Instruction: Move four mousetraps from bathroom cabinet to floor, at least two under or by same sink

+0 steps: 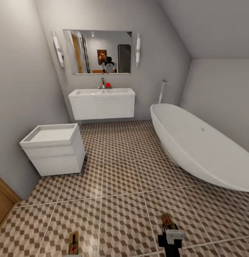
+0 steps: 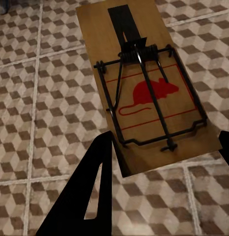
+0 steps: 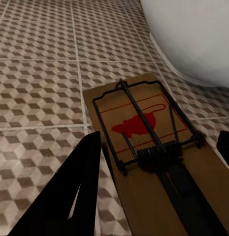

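Patterned bathroom floor [image 1: 117, 200] ahead: each gripper, left [image 2: 161, 189] and right [image 3: 158, 191], clamps a mousetrap [image 2: 144, 88] [image 3: 153, 147] between its fingers; carrying underway, the distant bathroom sink [image 1: 102, 93] likely next.

bathroom floor [image 1: 121, 171]: brown, beige and white cube pattern
mousetrap [image 2: 144, 93]: brown wood, red mouse print
bathroom sink [image 1: 102, 92]: white
bathtub [image 1: 199, 142]: white

Both claws low, left [image 2: 161, 147] and right [image 3: 158, 142] each clamping board
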{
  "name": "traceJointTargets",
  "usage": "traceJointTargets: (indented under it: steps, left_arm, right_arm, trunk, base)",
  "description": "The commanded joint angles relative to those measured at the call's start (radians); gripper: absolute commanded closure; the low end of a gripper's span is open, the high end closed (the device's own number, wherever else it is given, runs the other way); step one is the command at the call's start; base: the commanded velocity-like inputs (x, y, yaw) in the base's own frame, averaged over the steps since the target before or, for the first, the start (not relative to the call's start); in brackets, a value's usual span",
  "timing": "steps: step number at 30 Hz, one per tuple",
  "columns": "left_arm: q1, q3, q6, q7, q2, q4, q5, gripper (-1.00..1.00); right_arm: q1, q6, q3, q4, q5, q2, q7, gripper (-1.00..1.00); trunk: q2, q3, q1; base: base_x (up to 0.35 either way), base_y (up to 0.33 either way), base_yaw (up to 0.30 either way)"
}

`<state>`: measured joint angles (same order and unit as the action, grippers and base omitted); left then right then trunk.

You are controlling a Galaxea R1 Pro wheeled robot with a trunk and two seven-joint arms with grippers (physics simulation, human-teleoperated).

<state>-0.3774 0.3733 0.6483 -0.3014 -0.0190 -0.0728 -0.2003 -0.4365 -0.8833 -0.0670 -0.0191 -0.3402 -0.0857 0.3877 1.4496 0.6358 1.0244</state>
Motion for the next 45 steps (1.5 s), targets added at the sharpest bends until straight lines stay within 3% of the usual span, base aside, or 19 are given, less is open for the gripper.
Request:
traceJointTargets:
  steps: [1,23,45]
  left_arm:
    - [-0.002,0.009,0.005,-0.005,-0.001,-0.004,-0.004,1.0]
    - [-0.001,0.009,0.004,-0.005,-0.001,-0.004,-0.004,1.0]
    - [-0.002,0.009,0.004,-0.005,-0.001,-0.004,-0.004,1.0]
  right_arm:
    - [-0.001,-0.002,-0.007,0.001,-0.011,0.0,0.007,1.0]
    - [-0.001,-0.002,-0.007,0.001,-0.011,0.0,0.007,1.0]
    - [-0.001,-0.002,-0.007,0.001,-0.011,0.0,0.007,1.0]
  trunk:
    - [0.0,0.001,0.001]
    - [0.0,0.001,0.001]
    - [0.0,0.001,0.001]
  base:
    - [0.325,0.0,0.006]
    - [0.325,-0.01,0.0]
    - [0.295,-0.158,0.007]
